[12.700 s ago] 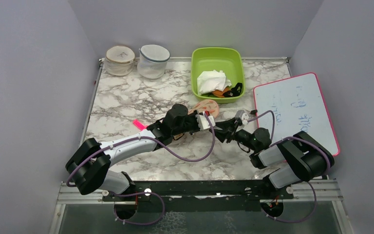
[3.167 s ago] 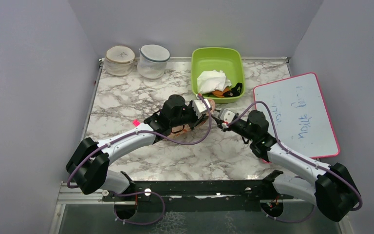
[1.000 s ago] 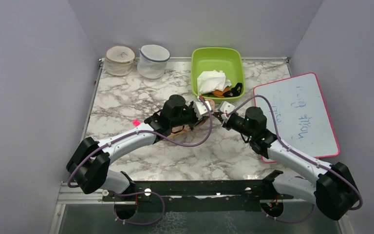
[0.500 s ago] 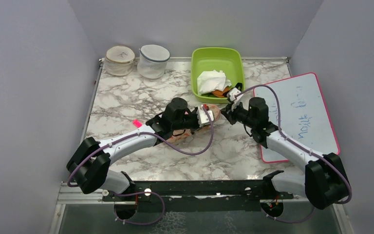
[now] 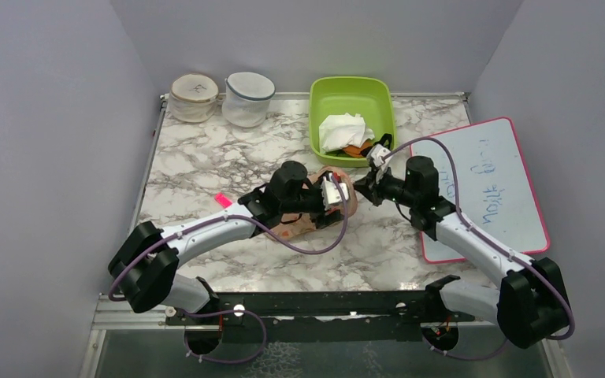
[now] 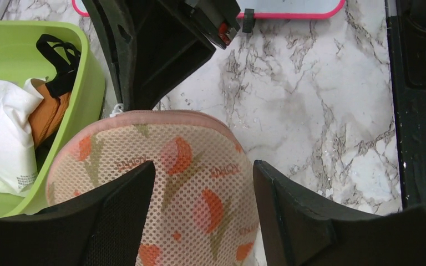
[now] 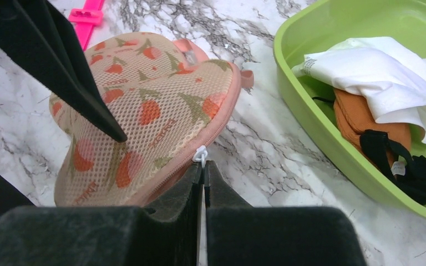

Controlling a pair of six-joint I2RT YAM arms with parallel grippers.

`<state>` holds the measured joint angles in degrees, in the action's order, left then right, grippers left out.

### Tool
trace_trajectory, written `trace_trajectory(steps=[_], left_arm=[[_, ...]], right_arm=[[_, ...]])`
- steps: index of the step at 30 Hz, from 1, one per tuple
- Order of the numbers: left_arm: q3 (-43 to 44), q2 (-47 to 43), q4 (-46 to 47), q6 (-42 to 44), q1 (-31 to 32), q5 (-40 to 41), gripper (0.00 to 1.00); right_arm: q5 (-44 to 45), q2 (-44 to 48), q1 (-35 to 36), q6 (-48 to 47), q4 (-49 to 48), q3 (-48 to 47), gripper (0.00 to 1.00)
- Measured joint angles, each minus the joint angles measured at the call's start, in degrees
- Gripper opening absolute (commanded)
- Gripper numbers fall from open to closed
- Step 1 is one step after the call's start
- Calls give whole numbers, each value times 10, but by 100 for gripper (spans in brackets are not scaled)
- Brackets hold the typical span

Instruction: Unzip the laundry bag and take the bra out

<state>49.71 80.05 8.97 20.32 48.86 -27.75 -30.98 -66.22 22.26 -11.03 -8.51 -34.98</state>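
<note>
Peach mesh with orange-red motifs is seen near the middle of the marbled worktop (image 5: 205, 157). This is the laundry bag (image 7: 144, 105), which is laid dome-up close in front of a green tub (image 7: 305, 105). Its pink zip edging is seen running closed along the side turned to the right wrist camera.

The right claw (image 7: 204, 166) is clenched. The small white zip pull (image 7: 201, 154) at the bag's edge is pinched between its tips.

The left claw (image 6: 202, 166) is released. Its two black fingers (image 6: 116, 216) are spread apart over one rounded lobe of the bag, one to each side. Whether the mesh is touched by them cannot be told. From above, the two claws are seen close together at the bag, the left arm reaching in from the left and the right arm from the right.

Inside the green tub, a crumpled white cloth (image 7: 377, 72) is piled on an orange garment (image 7: 366, 124), with black straps (image 7: 399, 163) beside them. A pink-framed whiteboard (image 5: 480, 181) is laid at the right side of the worktop. A small pink piece (image 5: 224, 200) is seen on the marble left of the bag. Two round mesh tubs (image 5: 194, 96) are set side by side at the far left corner.
</note>
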Motion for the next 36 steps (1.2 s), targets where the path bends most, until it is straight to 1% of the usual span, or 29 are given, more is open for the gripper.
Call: trace_trajectory(steps=[3,5,12,16,17,24,27,29,31,36], left_arm=[[0,-3,10,-18,6,8,59],[0,-3,20,-31,16,28,59],[2,3,29,-87,62,146,61],[3,14,29,-113,67,199,59],[4,17,29,-120,67,210,56],[4,29,29,-137,67,232,23],[4,30,28,-131,68,231,11],[4,30,25,-122,68,227,5],[4,31,23,-109,69,220,0],[4,35,6,-50,75,200,0]], right_arm=[[-2,14,7,2,17,0,1],[-3,21,12,4,23,0,1],[-2,41,20,9,44,0,1],[2,41,25,9,51,0,1],[3,41,26,9,50,1,1],[8,38,39,14,50,3,1],[12,31,40,21,44,7,1],[18,23,40,34,42,10,1],[27,13,40,48,41,12,1],[39,-12,40,72,40,18,1]])
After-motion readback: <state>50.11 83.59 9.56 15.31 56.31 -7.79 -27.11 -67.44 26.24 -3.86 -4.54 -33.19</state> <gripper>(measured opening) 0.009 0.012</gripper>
